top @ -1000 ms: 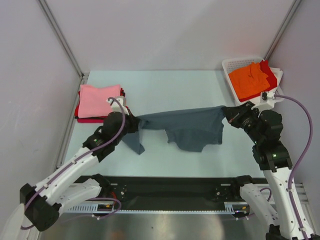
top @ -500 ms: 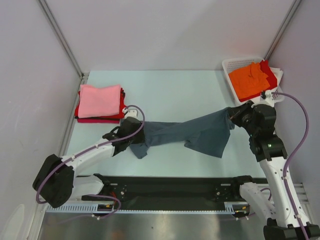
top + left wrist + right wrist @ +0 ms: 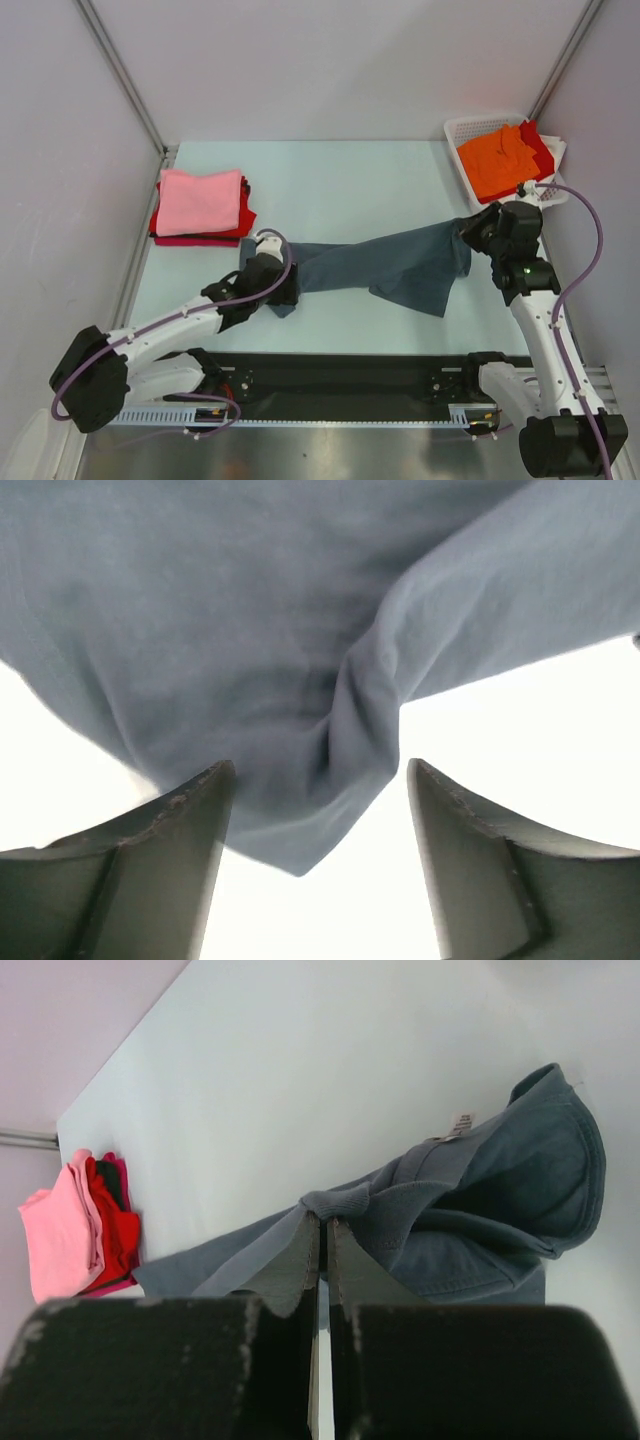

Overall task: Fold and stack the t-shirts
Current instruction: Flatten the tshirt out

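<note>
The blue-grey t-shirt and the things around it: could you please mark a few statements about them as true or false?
1. The right hand is shut on the blue-grey t-shirt. True.
2. The left hand is clamped on that t-shirt. False: its fingers stand apart, with cloth lying between them.
3. A pink t-shirt lies on top of a red t-shirt. True.
4. The white basket is empty. False: an orange t-shirt lies in it.

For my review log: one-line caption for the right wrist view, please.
Right pincer shut on a bunched fold of the blue-grey t-shirt, pink and red stack beyond.
</note>
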Robot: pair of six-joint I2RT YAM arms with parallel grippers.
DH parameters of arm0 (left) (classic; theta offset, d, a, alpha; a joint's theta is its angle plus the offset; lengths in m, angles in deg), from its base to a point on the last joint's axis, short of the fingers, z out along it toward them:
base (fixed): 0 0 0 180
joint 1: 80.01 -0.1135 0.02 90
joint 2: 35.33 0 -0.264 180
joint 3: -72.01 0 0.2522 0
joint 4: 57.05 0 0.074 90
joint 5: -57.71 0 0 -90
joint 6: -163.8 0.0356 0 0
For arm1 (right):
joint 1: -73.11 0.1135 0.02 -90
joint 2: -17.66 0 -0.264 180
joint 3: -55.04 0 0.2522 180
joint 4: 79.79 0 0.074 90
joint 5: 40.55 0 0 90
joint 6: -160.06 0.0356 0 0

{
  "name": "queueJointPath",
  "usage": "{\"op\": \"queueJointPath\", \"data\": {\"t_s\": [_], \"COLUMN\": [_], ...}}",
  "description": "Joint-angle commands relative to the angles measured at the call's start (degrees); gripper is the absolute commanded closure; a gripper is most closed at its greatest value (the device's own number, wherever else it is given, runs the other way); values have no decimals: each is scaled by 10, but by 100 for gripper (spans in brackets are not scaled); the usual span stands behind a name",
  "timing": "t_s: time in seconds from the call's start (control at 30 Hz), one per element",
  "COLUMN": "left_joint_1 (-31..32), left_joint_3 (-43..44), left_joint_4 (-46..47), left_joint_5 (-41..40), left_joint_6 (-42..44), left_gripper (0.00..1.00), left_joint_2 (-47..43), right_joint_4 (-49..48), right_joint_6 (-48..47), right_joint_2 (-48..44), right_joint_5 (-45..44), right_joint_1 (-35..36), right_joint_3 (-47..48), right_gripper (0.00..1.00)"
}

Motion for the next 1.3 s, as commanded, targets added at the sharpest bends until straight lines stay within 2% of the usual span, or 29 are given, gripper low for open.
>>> {"op": "queueJointPath", "data": {"t_s": [0.0,0.13,0.17,0.23,0.27,0.37,0.4,0.43,0.63,0.9,0.97,1.0,1.07,1.1,1.17,1.2,1.23,1.27], "left_joint_1": [12,8,8,3,1,0,0,0,2,6,-18,-61,-108,-146,-174,-184,-185,-185], "left_joint_3": [-26,-30,-23,-6,-1,29,32,32,104,143,157,172,177,177,177,184,191,197], "left_joint_4": [-1,5,-4,-11,-11,-31,-32,-32,-123,-165,-173,-172,-147,-132,-84,-72,-55,-47], "left_joint_5": [-9,-27,-29,-35,-34,-44,-46,-58,-134,-59,-34,24,83,127,166,173,165,160], "left_joint_6": [1,4,0,-13,-12,-19,-18,-17,4,-23,-12,-6,5,5,0,-3,-10,-15], "left_gripper": [1,1,3,14,30,64,89,100,100,100,100,100,100,100,99,98,95,83], "left_joint_2": [-33,-12,17,47,62,102,96,89,-15,-147,-152,-146,-138,-118,-85,-66,-22,-2], "right_joint_4": [-40,-44,-46,-43,-41,-38,-29,-23,12,53,47,39,13,-9,-34,-52,-57,-56], "right_joint_6": [-3,-1,-2,-2,-2,-7,-8,-9,-16,11,16,19,34,40,51,57,60,58], "right_joint_2": [-2,-5,-3,-2,-3,-15,-22,-26,-76,-171,-158,-135,-102,-57,-6,51,78,108], "right_joint_5": [15,29,33,37,42,39,38,39,61,86,93,94,95,92,82,74,62,45], "right_joint_1": [-9,-14,-13,-13,-12,-29,-36,-42,-67,-66,-66,-66,-65,-65,-60,-60,-59,-58], "right_joint_3": [-8,-19,-20,-19,-20,-20,-18,-13,4,-9,-4,-1,0,2,18,30,42,74], "right_gripper": [100,100,100,100,100,100,100,100,100,100,100,100,100,100,100,100,94,65]}}
